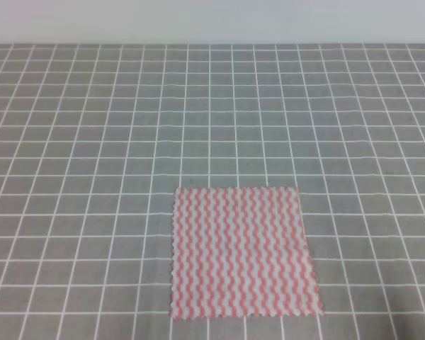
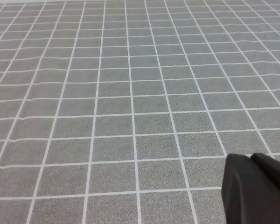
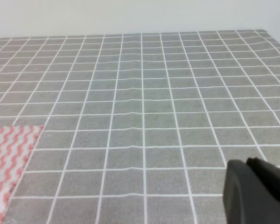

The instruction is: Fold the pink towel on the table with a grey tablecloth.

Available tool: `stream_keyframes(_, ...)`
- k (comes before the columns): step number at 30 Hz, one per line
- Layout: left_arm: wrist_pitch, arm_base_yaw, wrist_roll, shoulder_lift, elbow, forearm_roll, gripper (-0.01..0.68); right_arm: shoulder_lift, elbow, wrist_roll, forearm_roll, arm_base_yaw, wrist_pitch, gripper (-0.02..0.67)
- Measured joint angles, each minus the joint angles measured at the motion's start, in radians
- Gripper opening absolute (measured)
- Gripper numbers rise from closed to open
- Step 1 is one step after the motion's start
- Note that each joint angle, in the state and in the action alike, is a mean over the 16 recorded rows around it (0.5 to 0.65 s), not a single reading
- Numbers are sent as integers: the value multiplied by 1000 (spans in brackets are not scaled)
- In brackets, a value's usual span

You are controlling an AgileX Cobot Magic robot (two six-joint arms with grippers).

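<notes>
- The pink towel (image 1: 242,251) lies spread flat on the table with a grey tablecloth (image 1: 92,142), in the near part of the high view and slightly right of the middle; its near edge sits close to the bottom of that picture.
- Its pink-and-white wavy stripes run from the far edge to the near one, and the jagged, pinked border shows along all four sides (no corner turned over, no fold in it).
- The cloth covers several grid squares, and its far edge runs nearly parallel to a white grid line.
- No arm or gripper appears anywhere in the high view.
- In the left wrist view only a dark rounded piece of the left gripper (image 2: 254,189) shows, at the lower right corner; whether its jaws are apart or together cannot be told from this.
- That view holds nothing but grey gridded cloth, so the towel is out of its sight.
- In the right wrist view a similar dark piece of the right gripper (image 3: 254,191) sits at the lower right corner; its jaw state cannot be told either.
- There a corner of the towel (image 3: 9,163) comes in at the lower left edge, well apart from the gripper piece, with several bare grid squares between them.
- Beyond the table's far edge stands a plain pale wall (image 1: 212,20) (seen in the high and right wrist views).
</notes>
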Motion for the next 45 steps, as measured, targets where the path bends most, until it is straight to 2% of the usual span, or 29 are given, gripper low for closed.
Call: stream_keyframes(45, -13, -3, 0, 2, -1, 36, -2, -17, 13, 0, 1, 1, -9, -16)
